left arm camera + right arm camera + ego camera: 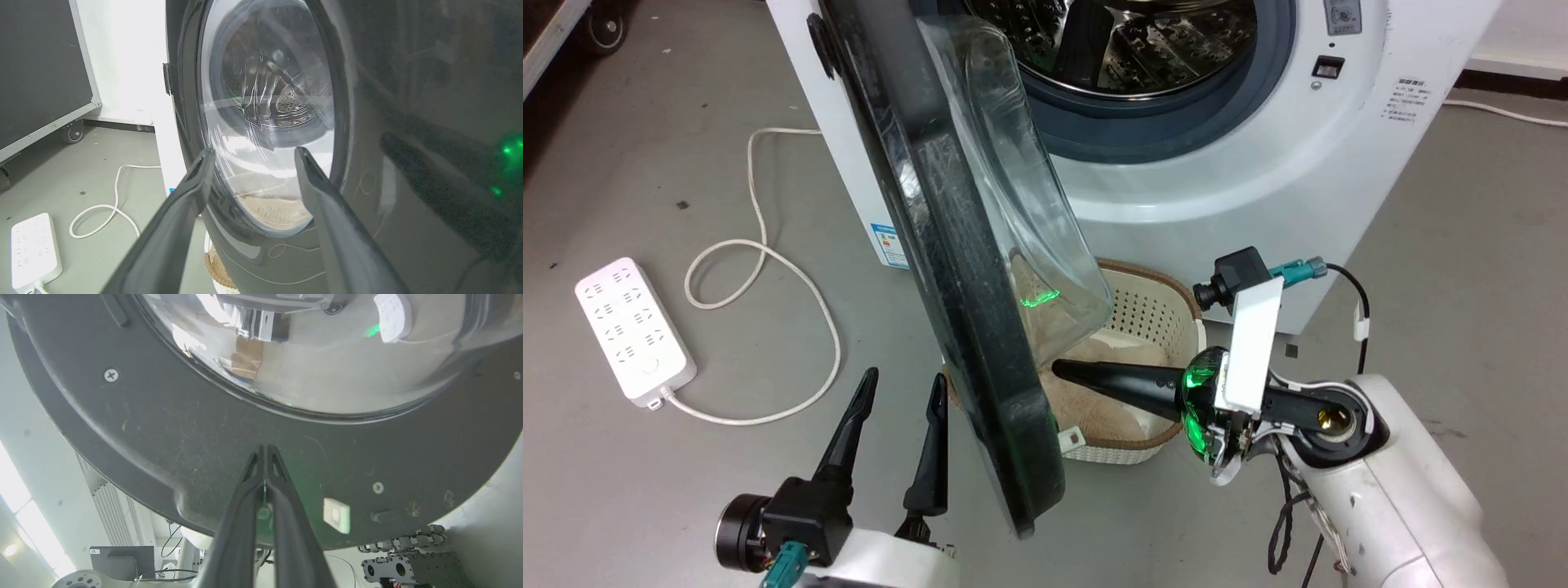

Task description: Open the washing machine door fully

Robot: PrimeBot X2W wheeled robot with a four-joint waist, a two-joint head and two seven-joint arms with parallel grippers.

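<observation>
readable text: none | washing machine (1241, 188) blue label (889, 245): print too small

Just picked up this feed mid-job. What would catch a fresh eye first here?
The washing machine door, black with a bulging glass bowl, stands swung out edge-on in the middle of the head view, baring the steel drum of the washing machine behind. The right gripper, shut, points its tips at the door's inner face over a white basket on the floor. The left gripper hangs open on the door's outer side.
</observation>
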